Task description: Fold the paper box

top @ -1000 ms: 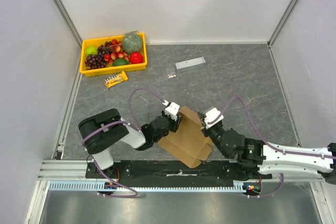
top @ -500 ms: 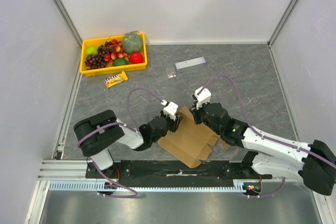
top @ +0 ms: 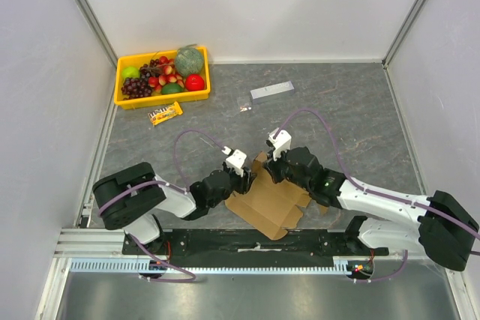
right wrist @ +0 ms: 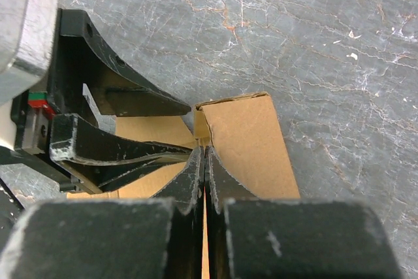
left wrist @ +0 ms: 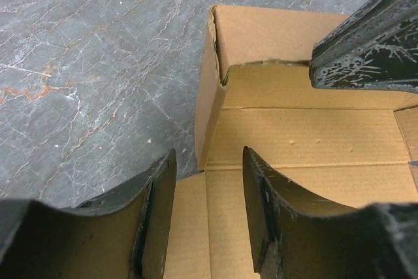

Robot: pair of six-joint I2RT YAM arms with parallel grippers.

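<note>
The paper box point(top: 266, 204) is brown cardboard, partly folded, lying near the front edge of the table between the two arms. Its far-left corner wall stands upright, and it also shows in the left wrist view point(left wrist: 307, 138). My left gripper point(top: 248, 180) is open, its jaws point(left wrist: 208, 164) hovering over the box's left flap and floor panel. My right gripper point(top: 266, 172) is shut and empty at the edge of the raised wall point(right wrist: 245, 142), fingertips point(right wrist: 204, 153) together close against the cardboard right at the corner. The right finger point(left wrist: 366, 50) shows in the left wrist view, and the left gripper point(right wrist: 117, 132) shows in the right wrist view.
A yellow fruit tray point(top: 126, 101) stands at the back left, with a snack bar point(top: 166, 113) in front of it. A grey-white strip point(top: 271, 91) and a small packet point(top: 244, 106) lie at the back centre. White walls enclose the table.
My right arm swung from the box's right side leftward to its far corner with its gripper already shut. My left gripper shifted slightly left and stays open.
</note>
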